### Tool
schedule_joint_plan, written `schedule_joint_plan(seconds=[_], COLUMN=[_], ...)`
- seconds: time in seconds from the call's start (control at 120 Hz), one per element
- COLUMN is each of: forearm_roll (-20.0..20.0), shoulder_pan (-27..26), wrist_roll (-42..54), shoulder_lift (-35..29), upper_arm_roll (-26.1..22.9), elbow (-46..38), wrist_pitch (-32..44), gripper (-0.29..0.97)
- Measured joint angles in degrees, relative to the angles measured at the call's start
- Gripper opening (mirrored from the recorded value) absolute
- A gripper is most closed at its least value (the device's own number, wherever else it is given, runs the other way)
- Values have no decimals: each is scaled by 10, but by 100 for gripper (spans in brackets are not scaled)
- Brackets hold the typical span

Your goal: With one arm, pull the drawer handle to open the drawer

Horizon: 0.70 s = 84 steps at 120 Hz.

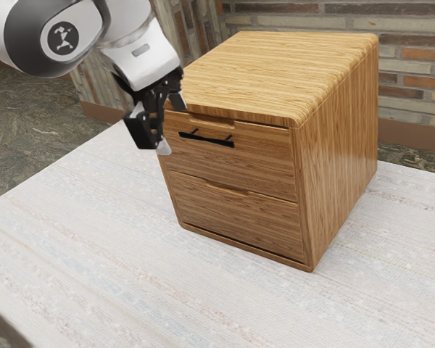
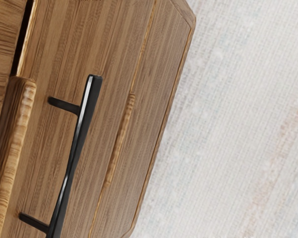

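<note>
With the pincer (image 1: 154,136) beside the top drawer (image 1: 255,165), open or closed I cannot tell, centre it across the black bar handle (image 2: 75,153), then pull straight outward.

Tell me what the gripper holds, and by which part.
Nothing. The gripper hangs open off the end of the handle on the exterior view's left, not touching it.

White arm (image 1: 134,43) w/ grey joint cap (image 1: 25,36), black logo (image 1: 61,38); black gripper (image 1: 152,143).
</note>
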Motion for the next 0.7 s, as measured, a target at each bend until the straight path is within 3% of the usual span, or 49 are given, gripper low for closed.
schedule_joint_plan(seconds=[0.45,0.7], forearm_roll=[15,28], shoulder_pan=[-3,2], wrist_roll=[119,153], shoulder_lift=[-44,-24], upper_arm_roll=[-26,-43], elbow=[-49,-57], wrist_pitch=[21,58], gripper=[66,66])
